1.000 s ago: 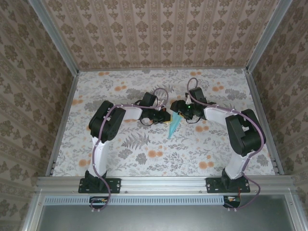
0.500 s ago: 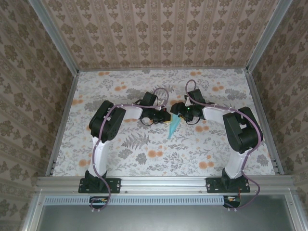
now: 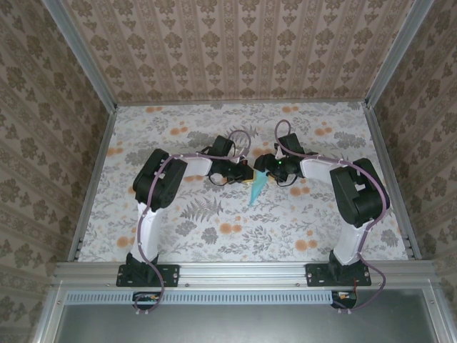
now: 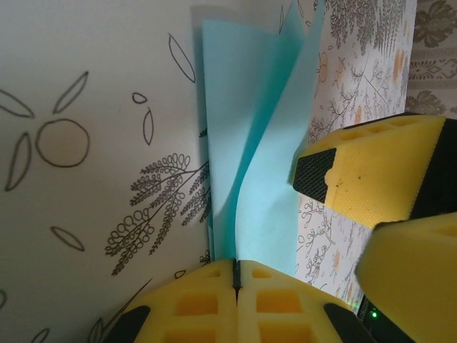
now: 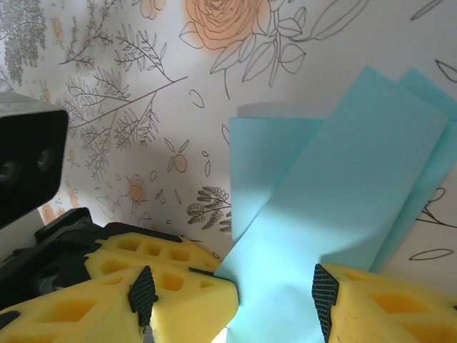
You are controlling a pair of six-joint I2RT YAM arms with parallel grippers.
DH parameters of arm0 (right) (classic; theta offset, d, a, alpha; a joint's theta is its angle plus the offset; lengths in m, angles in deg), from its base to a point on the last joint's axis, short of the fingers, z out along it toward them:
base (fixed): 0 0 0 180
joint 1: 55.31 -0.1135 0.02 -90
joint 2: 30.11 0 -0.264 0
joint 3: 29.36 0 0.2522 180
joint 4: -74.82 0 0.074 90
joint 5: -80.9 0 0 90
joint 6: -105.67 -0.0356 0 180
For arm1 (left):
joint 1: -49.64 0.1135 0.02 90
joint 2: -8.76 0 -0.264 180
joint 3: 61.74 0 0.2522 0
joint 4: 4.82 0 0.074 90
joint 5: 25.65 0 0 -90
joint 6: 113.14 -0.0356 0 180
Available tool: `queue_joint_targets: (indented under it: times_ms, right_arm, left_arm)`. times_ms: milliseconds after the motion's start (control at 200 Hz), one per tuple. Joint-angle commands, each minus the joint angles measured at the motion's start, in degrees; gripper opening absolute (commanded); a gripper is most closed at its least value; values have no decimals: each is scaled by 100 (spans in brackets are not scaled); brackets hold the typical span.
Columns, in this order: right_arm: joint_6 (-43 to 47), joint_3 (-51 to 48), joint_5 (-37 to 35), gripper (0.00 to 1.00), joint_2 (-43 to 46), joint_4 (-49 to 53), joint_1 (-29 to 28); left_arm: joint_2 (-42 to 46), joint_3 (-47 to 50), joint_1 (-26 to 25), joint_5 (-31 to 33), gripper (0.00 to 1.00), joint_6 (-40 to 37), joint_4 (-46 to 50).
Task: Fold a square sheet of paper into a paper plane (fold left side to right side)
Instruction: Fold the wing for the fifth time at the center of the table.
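The light blue paper plane (image 3: 258,188) lies mid-table as a narrow folded dart, its point toward the near edge. My left gripper (image 3: 245,174) is shut on its far end. In the left wrist view the two yellow fingers (image 4: 207,300) meet on the paper plane (image 4: 246,136), whose upper flap lifts off the table. My right gripper (image 3: 265,166) is open. In the right wrist view its pads stand on both sides of the paper plane (image 5: 335,186), and the right gripper (image 5: 233,300) straddles the pinched edge. The right gripper's fingers (image 4: 371,168) hover on either side of the paper.
The table (image 3: 214,221) is covered with a floral cloth, with patterned walls on three sides. A metal rail (image 3: 243,271) runs along the near edge by the arm bases. The left gripper's yellow fingers (image 5: 171,261) sit close inside the right gripper's span.
The right gripper has moved a little lower, closer over the paper's far end. The left gripper and the paper have stayed put.
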Motion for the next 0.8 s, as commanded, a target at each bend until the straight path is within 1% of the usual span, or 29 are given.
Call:
queue_joint_targets:
  times_ms: [0, 215, 415, 480, 670, 795]
  right_arm:
    - [86, -110, -177, 63, -111, 260, 1]
    - [34, -246, -238, 63, -150, 296, 17]
    - [-28, -352, -231, 63, -291, 286, 33]
    - [-37, -358, -244, 63, -309, 316, 43]
    - [-20, -364, -282, 63, -340, 383, 77]
    - [-22, -357, -257, 63, -369, 386, 87]
  left_arm:
    - [-383, -42, -119, 208, 1, -180, 318]
    - [-391, -82, -132, 204, 1, -177, 328]
    - [-198, -3, -110, 225, 5, -153, 318]
    - [-64, 62, -71, 237, 8, -162, 327]
    - [650, 478, 180, 363, 27, -207, 403]
    - [1193, 851, 318, 368, 29, -185, 420]
